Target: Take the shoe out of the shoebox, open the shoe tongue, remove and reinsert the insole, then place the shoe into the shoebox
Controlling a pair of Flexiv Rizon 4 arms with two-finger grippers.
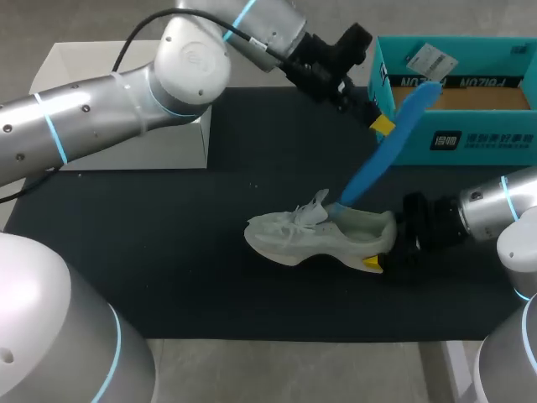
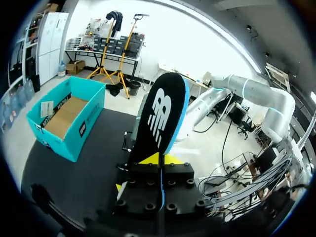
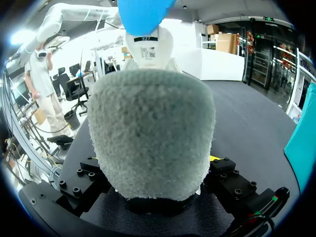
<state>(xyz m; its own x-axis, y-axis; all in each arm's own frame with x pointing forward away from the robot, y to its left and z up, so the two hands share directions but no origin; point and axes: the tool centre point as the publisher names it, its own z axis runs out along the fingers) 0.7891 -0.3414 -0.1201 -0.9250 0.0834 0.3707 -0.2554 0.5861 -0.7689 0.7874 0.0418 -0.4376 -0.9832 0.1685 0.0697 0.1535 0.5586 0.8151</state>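
What print I can make out
A white logo (image 2: 159, 116) on the insole (image 2: 174, 86); a numbered tag (image 3: 147, 47) on the shoe (image 3: 150, 133) tongue; white lettering (image 1: 502, 138) and a sticker (image 1: 430, 59) on the shoebox (image 1: 470, 155).

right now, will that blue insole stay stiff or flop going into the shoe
Probably bendy: the insole bows slightly between the left gripper and the shoe. Likely light, since a pinch partway along holds it up. The shoe should stay put, its heel in the right gripper.

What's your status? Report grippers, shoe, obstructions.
Left gripper shut on insole, tip inside shoe. Right gripper shut on shoe heel, shoe on mat. Nothing on mat between shoe and shoebox.
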